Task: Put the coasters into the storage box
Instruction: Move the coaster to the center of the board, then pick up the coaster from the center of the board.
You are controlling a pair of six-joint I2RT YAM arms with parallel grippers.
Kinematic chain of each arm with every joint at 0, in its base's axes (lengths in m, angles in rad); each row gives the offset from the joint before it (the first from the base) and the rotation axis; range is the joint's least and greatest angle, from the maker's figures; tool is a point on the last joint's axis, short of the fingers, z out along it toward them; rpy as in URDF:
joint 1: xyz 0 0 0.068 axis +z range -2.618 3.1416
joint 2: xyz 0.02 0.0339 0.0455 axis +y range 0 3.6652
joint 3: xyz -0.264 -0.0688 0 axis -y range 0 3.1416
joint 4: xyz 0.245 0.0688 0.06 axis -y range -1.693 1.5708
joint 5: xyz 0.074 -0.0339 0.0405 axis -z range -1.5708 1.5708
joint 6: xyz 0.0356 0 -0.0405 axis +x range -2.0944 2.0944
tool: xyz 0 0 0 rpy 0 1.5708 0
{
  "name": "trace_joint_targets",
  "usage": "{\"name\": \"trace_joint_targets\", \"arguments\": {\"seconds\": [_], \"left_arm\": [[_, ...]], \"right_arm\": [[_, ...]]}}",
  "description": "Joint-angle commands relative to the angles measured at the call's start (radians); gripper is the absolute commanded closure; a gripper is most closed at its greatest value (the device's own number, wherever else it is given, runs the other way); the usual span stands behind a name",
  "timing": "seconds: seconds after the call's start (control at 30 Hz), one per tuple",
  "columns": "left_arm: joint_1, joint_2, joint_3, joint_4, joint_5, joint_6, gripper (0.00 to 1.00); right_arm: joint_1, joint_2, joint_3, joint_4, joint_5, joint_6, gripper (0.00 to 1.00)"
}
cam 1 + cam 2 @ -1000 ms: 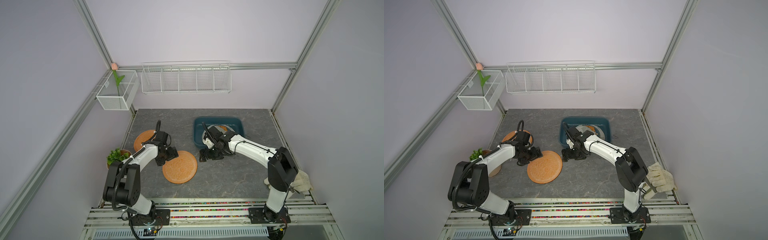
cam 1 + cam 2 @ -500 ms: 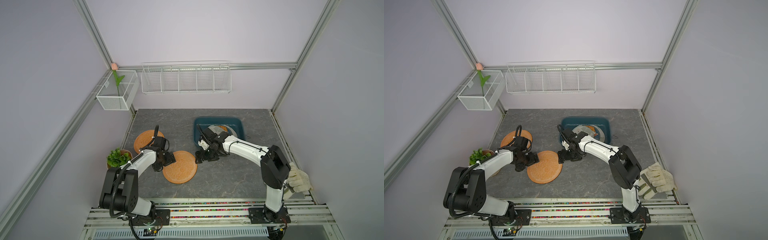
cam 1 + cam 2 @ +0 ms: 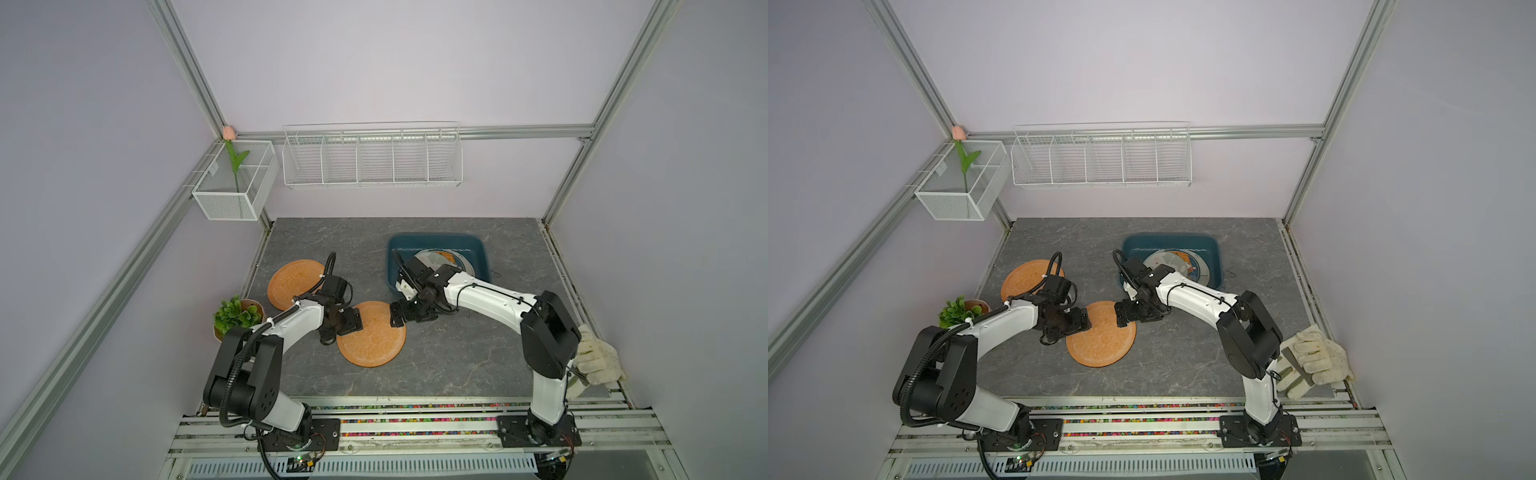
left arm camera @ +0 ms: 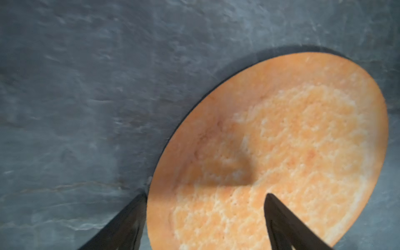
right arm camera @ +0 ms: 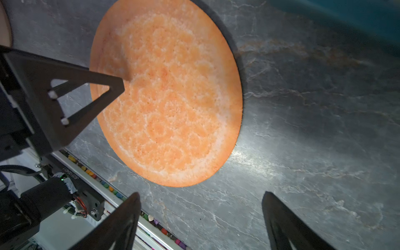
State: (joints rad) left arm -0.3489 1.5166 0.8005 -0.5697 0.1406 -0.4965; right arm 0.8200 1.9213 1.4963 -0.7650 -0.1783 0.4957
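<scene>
Two orange coasters lie on the grey table in both top views. The near one point(image 3: 372, 334) point(image 3: 1102, 336) lies between my two grippers, and the far one point(image 3: 293, 284) is behind my left arm. My left gripper point(image 3: 347, 326) point(image 4: 205, 194) is open and straddles the near coaster's point(image 4: 270, 140) left edge, one finger over the disc and one on the table. My right gripper point(image 3: 397, 318) point(image 5: 200, 193) is open over bare table at the same coaster's point(image 5: 168, 97) far right edge. The teal storage box point(image 3: 436, 240) point(image 3: 1171, 239) holds printed coasters point(image 3: 444, 259).
A potted plant point(image 3: 237, 316) stands at the table's left edge. White gloves point(image 3: 594, 361) lie at the front right corner. Wire baskets point(image 3: 372, 158) hang on the back wall, and a mesh basket with a tulip point(image 3: 232, 187) hangs at the left. My left gripper's finger point(image 5: 86, 86) shows in the right wrist view.
My left gripper has moved a little toward the table's front, at the near orange coaster's edge. My right gripper has barely moved and is still at that coaster's far edge.
</scene>
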Motion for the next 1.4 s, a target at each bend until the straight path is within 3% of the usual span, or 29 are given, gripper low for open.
{"name": "trace_joint_targets", "arguments": {"seconds": [0.0,0.33,0.63,1.37], "left_arm": [[-0.026,0.036,-0.031,-0.004,0.069,-0.012,0.16],[-0.096,0.062,-0.029,0.030,0.103,-0.033,0.18],[-0.100,0.087,-0.012,0.030,0.117,-0.016,0.21],[-0.124,0.136,-0.006,0.054,0.169,-0.011,0.25]], "right_arm": [[0.000,-0.004,-0.042,-0.018,0.052,0.030,0.10],[-0.020,-0.025,-0.139,0.005,0.071,0.064,0.09],[-0.029,0.029,-0.133,0.031,0.060,0.074,0.00],[-0.025,0.096,-0.125,0.119,-0.107,0.067,0.11]]}}
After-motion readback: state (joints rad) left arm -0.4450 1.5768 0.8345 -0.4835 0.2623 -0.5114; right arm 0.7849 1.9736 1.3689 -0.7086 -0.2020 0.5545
